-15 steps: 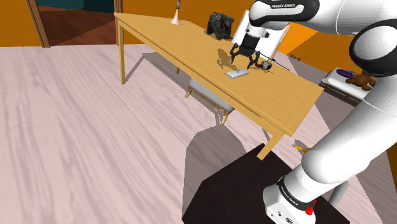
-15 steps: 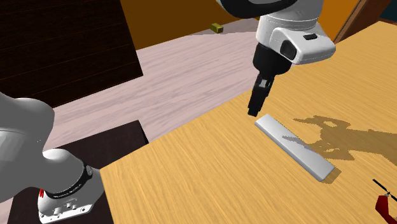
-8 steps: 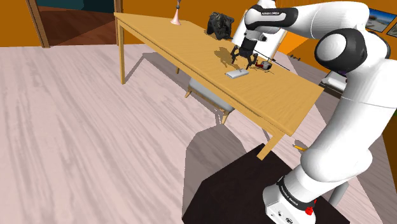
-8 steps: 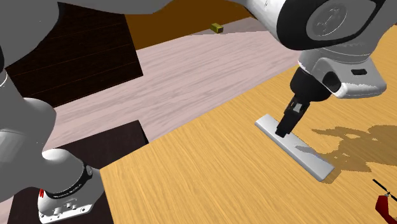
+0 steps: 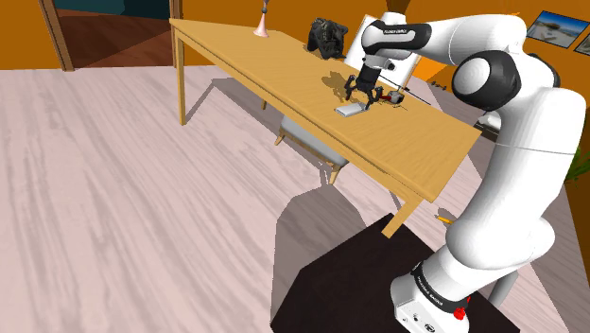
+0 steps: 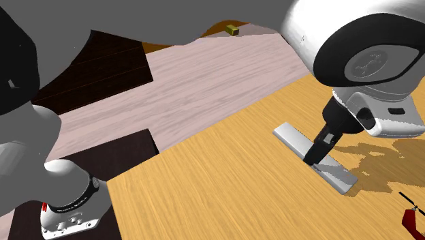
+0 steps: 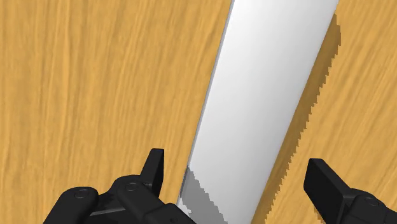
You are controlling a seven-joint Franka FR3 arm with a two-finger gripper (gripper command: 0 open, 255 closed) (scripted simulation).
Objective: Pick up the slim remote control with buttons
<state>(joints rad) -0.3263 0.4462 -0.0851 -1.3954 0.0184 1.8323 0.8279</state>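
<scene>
The black fingers (image 6: 319, 150) come down from the white arm (image 6: 368, 61) across the middle of a slim, plain pale-grey remote (image 6: 291, 138). The remote lies flat on the wooden counter (image 6: 218, 191), one end showing on each side of them. Well apart from the fingers, past the remote's nearer end, a red object (image 6: 411, 222) rests on the counter, and far beyond them a small olive box (image 6: 233, 29) sits on the pale floor (image 6: 184, 82).
</scene>
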